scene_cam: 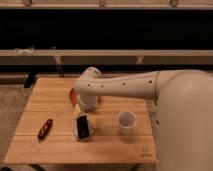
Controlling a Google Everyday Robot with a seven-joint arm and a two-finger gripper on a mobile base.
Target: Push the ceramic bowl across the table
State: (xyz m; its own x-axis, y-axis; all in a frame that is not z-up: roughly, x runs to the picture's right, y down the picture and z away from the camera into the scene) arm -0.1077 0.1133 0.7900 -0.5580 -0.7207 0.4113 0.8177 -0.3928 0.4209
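The orange ceramic bowl (73, 96) sits on the light wooden table (47, 97) left of its middle. Only its left rim shows; the rest is hidden behind my arm. My arm reaches in from the right and bends down over the bowl. The gripper (86, 104) is at the lower end of the arm, over the bowl's near side, mostly hidden by the wrist.
A small white cup (126, 121) stands upright to the right of the bowl. A black and white packet (82, 126) lies just in front of the gripper. A red-brown oblong object (45, 128) lies near the front left. A dark shelf wall runs behind the table.
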